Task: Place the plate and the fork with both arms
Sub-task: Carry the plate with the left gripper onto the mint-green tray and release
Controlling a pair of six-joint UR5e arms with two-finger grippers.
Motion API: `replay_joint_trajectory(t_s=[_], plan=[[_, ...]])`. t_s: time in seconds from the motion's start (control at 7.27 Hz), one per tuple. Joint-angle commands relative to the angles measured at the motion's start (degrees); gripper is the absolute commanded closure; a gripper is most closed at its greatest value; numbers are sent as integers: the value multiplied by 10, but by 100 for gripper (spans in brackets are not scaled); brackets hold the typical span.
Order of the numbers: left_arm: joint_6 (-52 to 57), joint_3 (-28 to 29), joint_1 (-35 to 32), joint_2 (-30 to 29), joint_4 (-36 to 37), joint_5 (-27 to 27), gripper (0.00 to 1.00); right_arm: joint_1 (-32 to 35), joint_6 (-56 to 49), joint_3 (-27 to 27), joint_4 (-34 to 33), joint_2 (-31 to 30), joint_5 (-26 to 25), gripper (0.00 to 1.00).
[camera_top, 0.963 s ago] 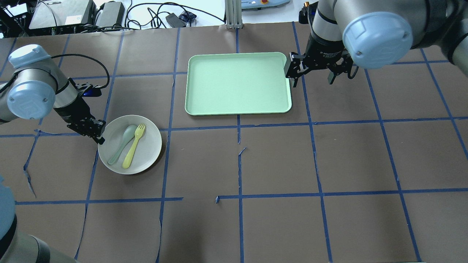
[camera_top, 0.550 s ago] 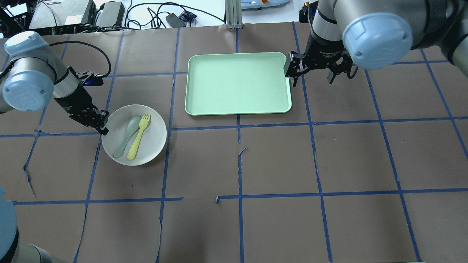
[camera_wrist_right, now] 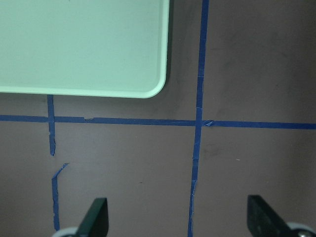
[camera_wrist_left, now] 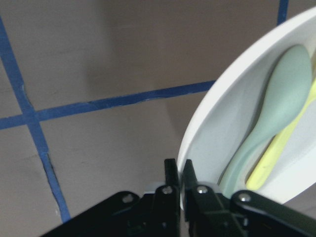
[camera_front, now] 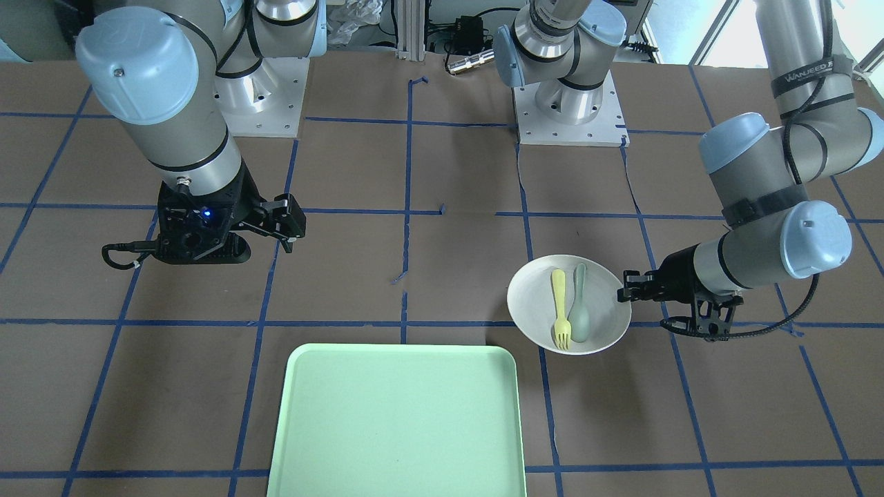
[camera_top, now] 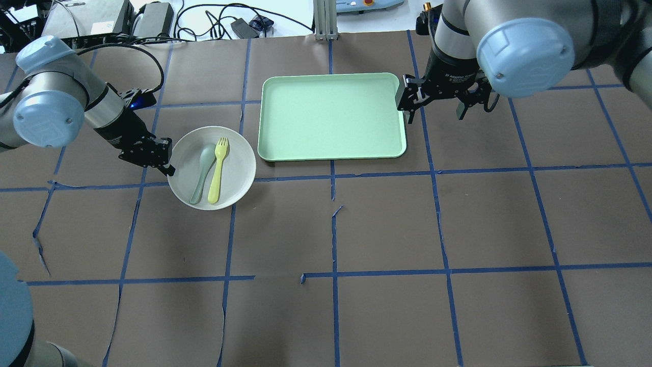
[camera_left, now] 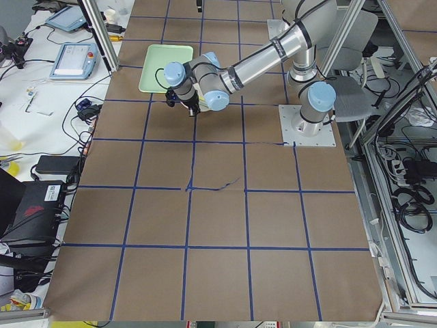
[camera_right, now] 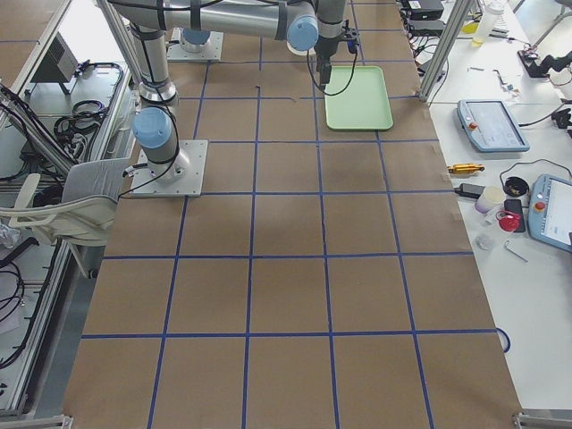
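The round white plate [camera_top: 239, 153] is between the table's left side and the tray, and seems to be held a little above the table. The pale yellow fork [camera_top: 217, 171] lies on it next to a grey-green spoon [camera_top: 201, 173]. My left gripper [camera_top: 170, 171] is shut on the plate's left rim. The left wrist view shows the fingertips [camera_wrist_left: 171, 170] pinching that rim [camera_wrist_left: 197, 133]. The fork [camera_front: 558, 307] and plate [camera_front: 528, 293] also show in the front view. My right gripper [camera_top: 435, 113] is open and empty, hovering just off the tray's right edge.
The rectangular light-green tray [camera_top: 331, 117] lies at the table's far middle, and its corner shows in the right wrist view [camera_wrist_right: 84, 44]. Blue tape lines cross the brown table cover. Cables and equipment [camera_top: 86, 20] sit beyond the far edge.
My left gripper has carried the plate, with fork and spoon on it, away from the robot and to the right, closer to the tray. The right arm has not moved.
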Motion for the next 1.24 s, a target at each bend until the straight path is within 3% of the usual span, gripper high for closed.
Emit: replay_joint_trajectory(t_s=[0.0, 0.55, 1.1], plan=[[-102, 76, -27, -16, -29, -68, 100, 0, 0, 1, 0, 0, 0, 0], [-259, 210, -111, -120, -25, -130, 100, 0, -1, 7, 1, 0, 0, 0], [-377, 266, -156, -216, 51, -174, 100, 3, 1, 10, 0, 0, 5, 0]])
